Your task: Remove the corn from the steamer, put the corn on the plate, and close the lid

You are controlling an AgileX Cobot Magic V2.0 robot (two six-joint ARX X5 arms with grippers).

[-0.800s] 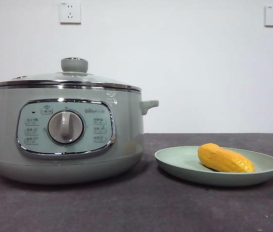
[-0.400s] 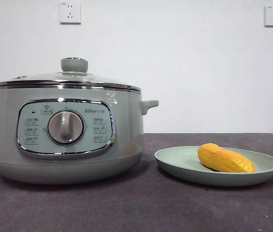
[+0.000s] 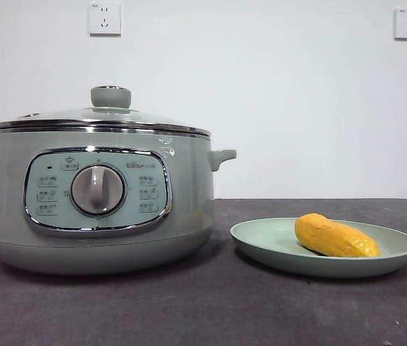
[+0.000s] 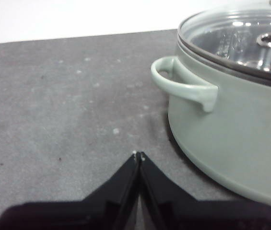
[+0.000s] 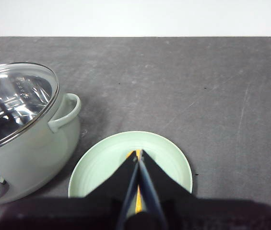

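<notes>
The corn (image 3: 335,236) lies on its side in the plate (image 3: 261,241), tapered ends pointing along the dish, its glossy yellow-orange body resting on the plate's shallow floor. In the right wrist view only a thin yellow sliver of it shows, directly beneath the right gripper (image 5: 138,152), whose fingers are pressed together tip to tip and carry nothing. The pale green plate sits below those fingers on the dark counter (image 3: 210,310), apart from the steamer (image 3: 189,209).

The steamer stands to one side of the right fingers, its side handle (image 5: 67,113) turned toward the plate. The lid (image 3: 95,119) rests flat on the steamer's rim, its pale green knob (image 3: 110,96) upright at the centre, the glass showing the shiny inner pot through it. The control panel (image 3: 96,191) with its silver dial faces the front camera.

The left gripper (image 4: 138,155) hangs low over bare counter just beside the steamer's other handle (image 4: 183,86), its fingers also closed against each other and empty.

Two wall sockets (image 3: 104,18) sit on the white wall behind.
</notes>
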